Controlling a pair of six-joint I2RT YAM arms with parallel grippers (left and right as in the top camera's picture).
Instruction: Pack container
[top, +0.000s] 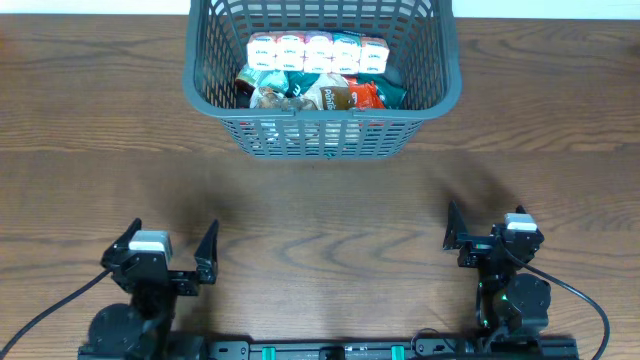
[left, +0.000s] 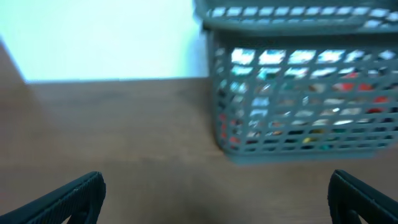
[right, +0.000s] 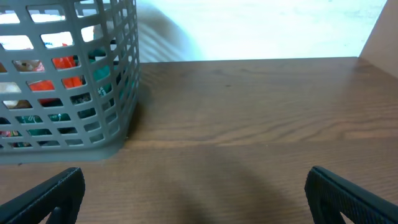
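Note:
The container (top: 325, 135) is a large dark grey lattice basket at the far middle of the table. It holds a row of small white cartons (top: 316, 50) and several snack packets (top: 330, 95). It shows blurred in the left wrist view (left: 298, 152) and at the left of the right wrist view (right: 68, 146). My left gripper (top: 172, 248) is open and empty near the front left. My right gripper (top: 488, 232) is open and empty near the front right. Both are well short of the basket.
The wooden table (top: 320, 220) stretches between the grippers and the basket. A white wall (right: 261, 28) lies beyond the table's far edge.

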